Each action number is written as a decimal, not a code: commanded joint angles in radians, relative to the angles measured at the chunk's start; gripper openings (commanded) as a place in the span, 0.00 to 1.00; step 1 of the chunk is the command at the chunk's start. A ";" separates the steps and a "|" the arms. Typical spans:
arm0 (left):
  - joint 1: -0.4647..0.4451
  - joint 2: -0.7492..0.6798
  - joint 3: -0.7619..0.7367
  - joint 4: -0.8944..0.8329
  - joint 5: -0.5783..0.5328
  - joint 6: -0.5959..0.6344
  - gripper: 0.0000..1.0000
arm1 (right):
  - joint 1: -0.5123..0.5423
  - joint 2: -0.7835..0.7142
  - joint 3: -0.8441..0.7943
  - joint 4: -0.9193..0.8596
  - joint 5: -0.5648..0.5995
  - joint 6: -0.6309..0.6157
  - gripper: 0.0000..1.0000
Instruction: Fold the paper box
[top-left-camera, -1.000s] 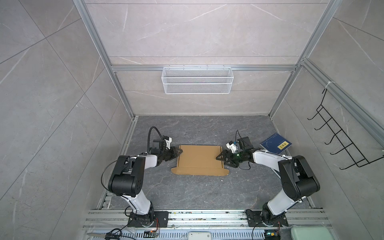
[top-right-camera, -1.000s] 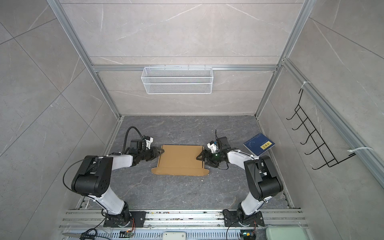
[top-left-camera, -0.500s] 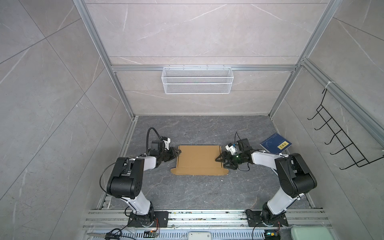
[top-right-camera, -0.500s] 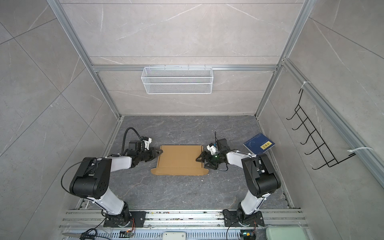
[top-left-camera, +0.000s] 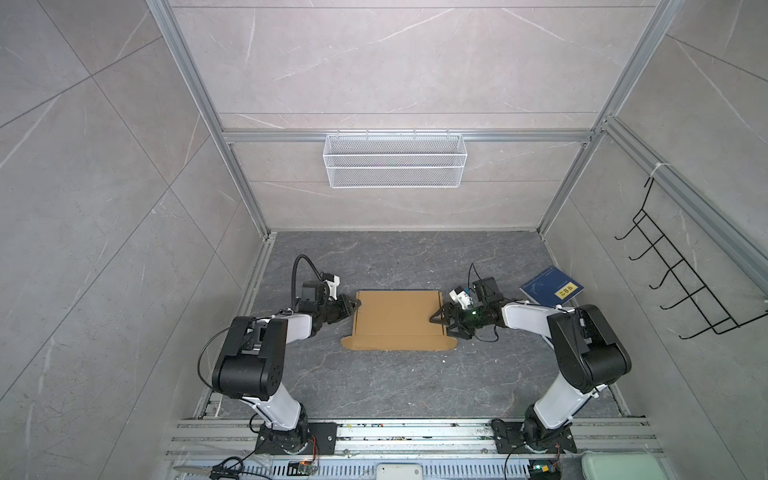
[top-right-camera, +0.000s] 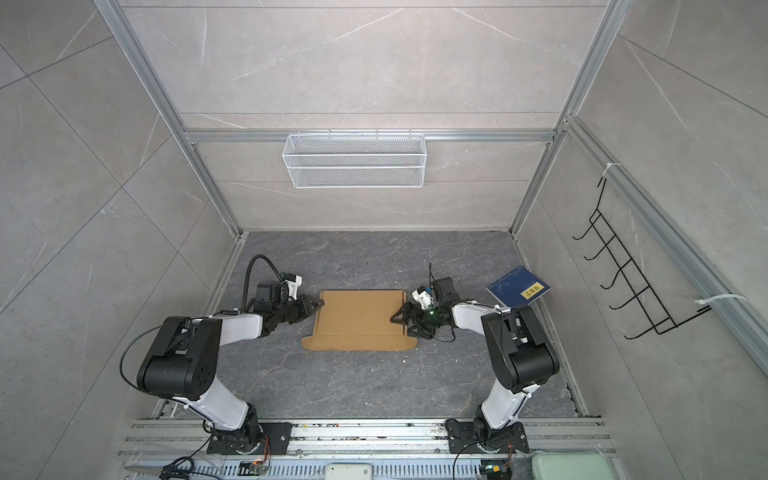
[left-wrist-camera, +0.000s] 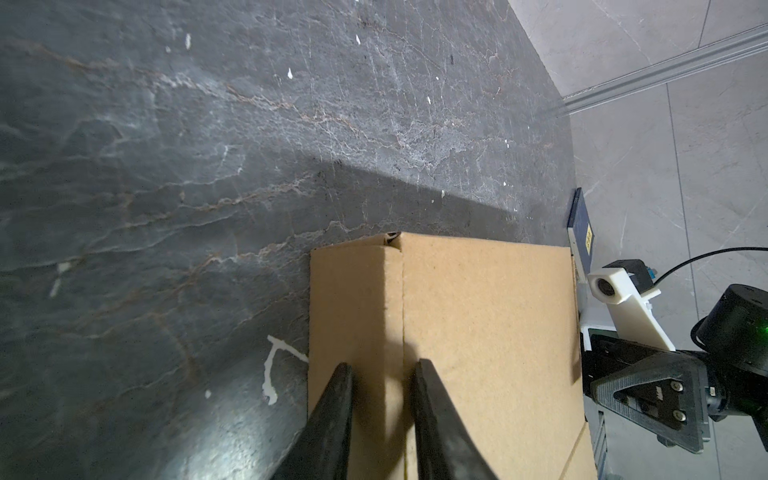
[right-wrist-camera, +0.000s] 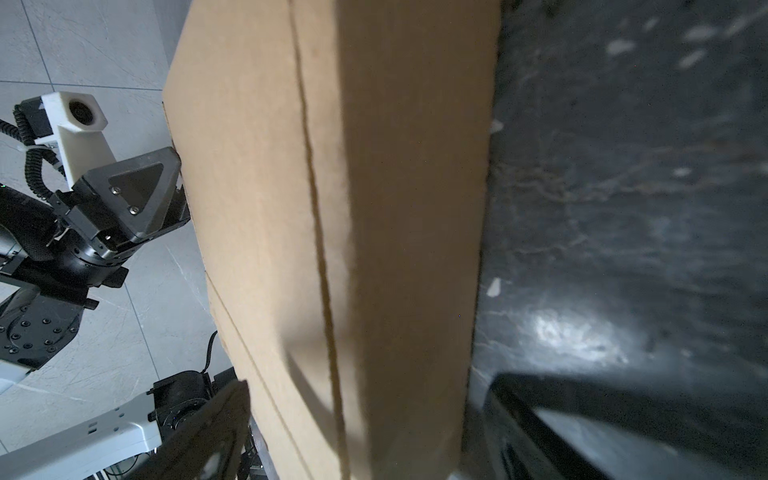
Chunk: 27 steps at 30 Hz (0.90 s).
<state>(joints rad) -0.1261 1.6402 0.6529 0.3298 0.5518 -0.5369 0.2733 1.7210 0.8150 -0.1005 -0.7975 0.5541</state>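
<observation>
The plain brown corrugated cardboard box (top-left-camera: 399, 322) lies flat mid-way across the dark grey marbled tabletop (top-left-camera: 395, 386), between both arms. The left hand (top-left-camera: 352, 306) sits at the box's left edge with narrow jaws; whether it pinches the cardboard, I cannot tell. The right hand (top-left-camera: 442, 330) gapes wide astride the right edge.

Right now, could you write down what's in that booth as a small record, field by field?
paper box: brown cardboard, shallow, on the dark table, eared flap flat at its near side
left end effector: at the box's left edge, jaws narrow, grip unclear
right end effector: at the box's right edge, jaws spread wide around it
blue book: flat, right of the box, apart
wire basket: hung high at the back
</observation>
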 joint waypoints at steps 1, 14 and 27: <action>0.012 -0.007 -0.050 -0.115 -0.099 0.006 0.26 | -0.002 0.030 -0.011 -0.016 0.016 0.007 0.90; 0.017 -0.030 -0.071 -0.143 -0.147 0.015 0.25 | 0.003 0.043 0.007 -0.021 0.006 0.006 0.90; 0.024 -0.078 -0.076 -0.260 -0.241 0.031 0.25 | 0.044 0.065 0.026 -0.007 0.011 0.023 0.96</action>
<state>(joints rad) -0.1143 1.5482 0.6132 0.2638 0.4343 -0.5339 0.3023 1.7428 0.8349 -0.0845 -0.8200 0.5655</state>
